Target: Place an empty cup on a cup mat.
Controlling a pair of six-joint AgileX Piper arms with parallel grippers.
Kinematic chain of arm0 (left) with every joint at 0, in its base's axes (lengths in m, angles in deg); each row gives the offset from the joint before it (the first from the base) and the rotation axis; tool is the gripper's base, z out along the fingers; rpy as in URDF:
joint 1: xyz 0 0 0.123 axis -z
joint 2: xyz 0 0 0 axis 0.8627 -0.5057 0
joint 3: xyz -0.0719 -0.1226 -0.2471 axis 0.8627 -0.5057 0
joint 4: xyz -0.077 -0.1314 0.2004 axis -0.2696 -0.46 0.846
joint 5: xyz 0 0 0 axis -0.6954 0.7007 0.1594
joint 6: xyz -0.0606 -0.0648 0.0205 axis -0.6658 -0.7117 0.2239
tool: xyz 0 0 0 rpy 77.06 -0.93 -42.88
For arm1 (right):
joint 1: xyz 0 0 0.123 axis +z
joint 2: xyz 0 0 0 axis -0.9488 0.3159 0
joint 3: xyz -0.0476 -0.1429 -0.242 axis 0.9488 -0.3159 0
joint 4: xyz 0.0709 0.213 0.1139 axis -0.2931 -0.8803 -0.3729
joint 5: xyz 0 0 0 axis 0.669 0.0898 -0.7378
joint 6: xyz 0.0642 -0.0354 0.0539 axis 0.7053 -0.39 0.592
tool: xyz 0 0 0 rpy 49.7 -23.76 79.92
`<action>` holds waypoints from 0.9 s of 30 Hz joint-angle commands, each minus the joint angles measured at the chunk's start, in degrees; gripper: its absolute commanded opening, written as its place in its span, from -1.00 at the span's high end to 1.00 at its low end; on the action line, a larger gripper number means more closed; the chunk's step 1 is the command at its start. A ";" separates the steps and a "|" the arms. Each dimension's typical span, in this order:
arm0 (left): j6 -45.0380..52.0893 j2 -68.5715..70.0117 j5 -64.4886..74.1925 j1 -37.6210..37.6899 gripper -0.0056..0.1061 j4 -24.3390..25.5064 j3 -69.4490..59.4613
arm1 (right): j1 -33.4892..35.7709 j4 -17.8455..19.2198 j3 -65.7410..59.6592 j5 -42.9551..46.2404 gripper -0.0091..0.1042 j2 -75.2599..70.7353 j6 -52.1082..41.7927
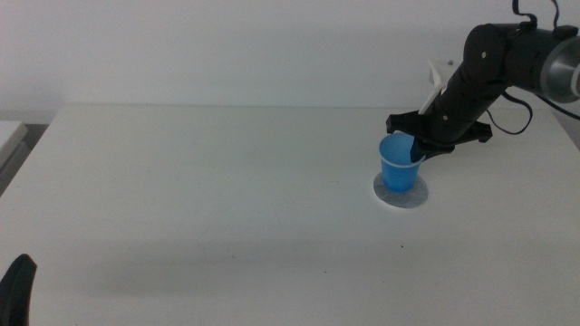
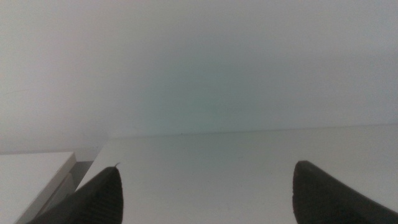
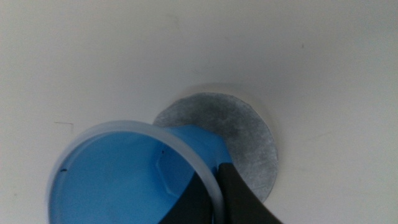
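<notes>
The blue cup stands upright and empty over the round grey cup mat at the right of the table. Whether its base rests on the mat or hangs just above it does not show. My right gripper comes in from the right and is shut on the cup's rim, one jaw inside and one outside. In the right wrist view the gripper pinches the white rim of the cup, and the mat shows beside and partly under it. My left gripper waits at the bottom left, open.
The white table stretches left of the cup. A white piece sticks up from the right arm. A lower white surface sits beside the table's left edge.
</notes>
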 commanded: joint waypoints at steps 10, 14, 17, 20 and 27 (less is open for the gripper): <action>-0.15 -0.27 -0.67 0.19 -0.78 -0.12 0.01 | -0.64 0.58 0.42 0.19 0.88 2.57 -0.71; -0.15 -0.27 -0.67 0.19 -0.78 -0.12 0.01 | -0.64 1.08 0.42 -0.03 0.67 2.57 -0.58; -0.15 -0.27 -0.67 0.19 -0.78 -0.12 0.01 | -0.64 1.20 0.42 -0.12 0.59 2.57 -0.58; -0.15 -0.27 -0.67 0.19 -0.78 -0.12 0.01 | -0.64 1.41 0.42 -0.12 0.51 2.34 -0.58; -0.15 -0.27 -0.67 0.19 -0.78 -0.12 0.01 | -1.10 2.73 0.42 -0.25 0.46 0.50 -0.58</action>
